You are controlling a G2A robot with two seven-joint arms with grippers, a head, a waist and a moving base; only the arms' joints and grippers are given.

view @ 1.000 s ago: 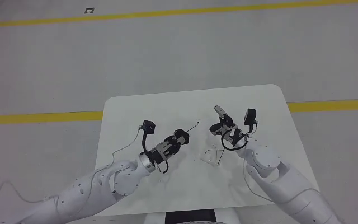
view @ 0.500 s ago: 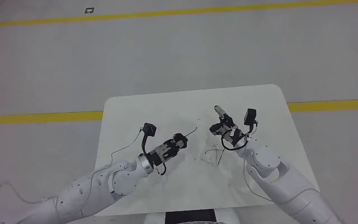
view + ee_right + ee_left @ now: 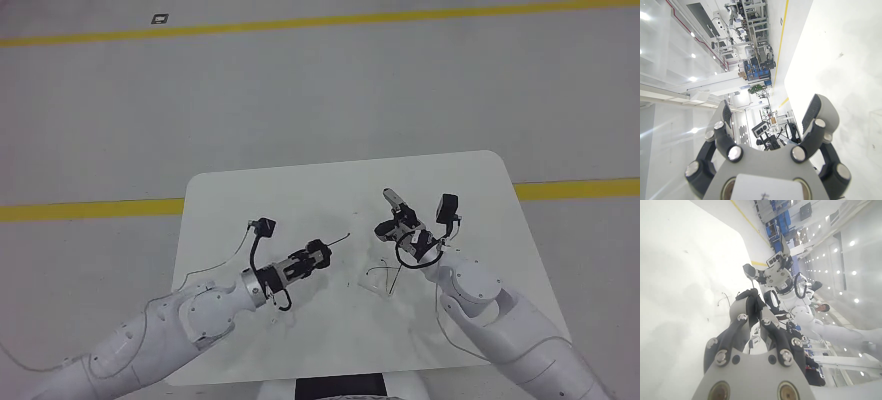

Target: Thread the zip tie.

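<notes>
Zip tie in closed left hand over table; right hand open, empty.

I log a white table on grey floor, with two yellow lines crossing it. Beyond: ceiling lights, blue shelving, one plant.

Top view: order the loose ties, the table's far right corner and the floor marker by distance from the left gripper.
1. Loose ties, just right of the left gripper.
2. Table corner, far right.
3. Floor marker, far off, left.
</notes>
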